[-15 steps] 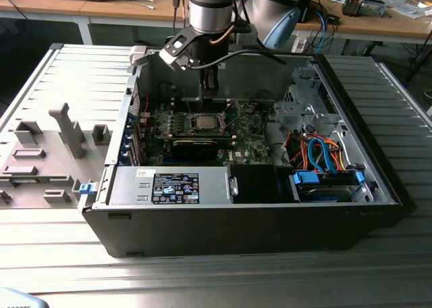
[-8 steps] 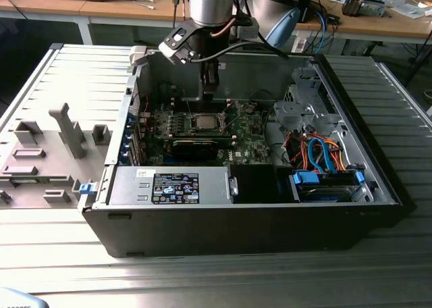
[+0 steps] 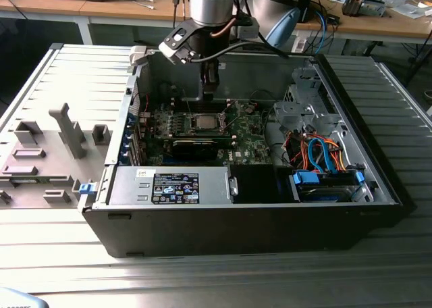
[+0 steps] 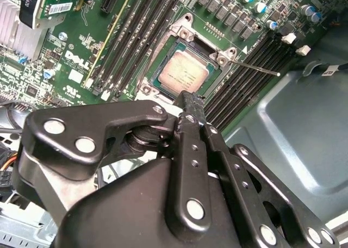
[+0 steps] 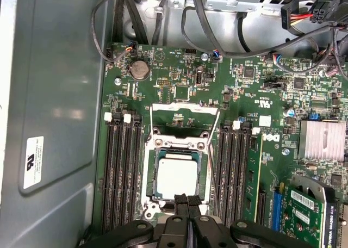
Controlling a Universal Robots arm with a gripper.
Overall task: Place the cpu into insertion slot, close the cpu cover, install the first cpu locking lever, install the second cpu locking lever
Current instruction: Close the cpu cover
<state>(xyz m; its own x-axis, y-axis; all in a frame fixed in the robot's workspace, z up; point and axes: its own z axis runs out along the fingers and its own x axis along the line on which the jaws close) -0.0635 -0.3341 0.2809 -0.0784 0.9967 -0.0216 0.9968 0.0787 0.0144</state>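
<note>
Green motherboard (image 5: 179,79) is seen inside an open computer case (image 3: 236,230), with black memory slots (image 5: 120,172) flanking the insertion slot (image 5: 174,143). The dull silver cpu (image 5: 178,175) is seated flat in that slot, with the cpu cover (image 5: 185,105) raised open beside it. The gripper (image 5: 187,198), its fingers pressed together, is held well above the chip.

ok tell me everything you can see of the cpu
The cpu is a small flat square chip with a dull silver-grey metal top and a thin green edge. It lies flat in the insertion slot on the motherboard, between rows of memory slots. The cpu cover stands open, not over it. The gripper, shut, hovers well above the chip, not touching it.
</note>
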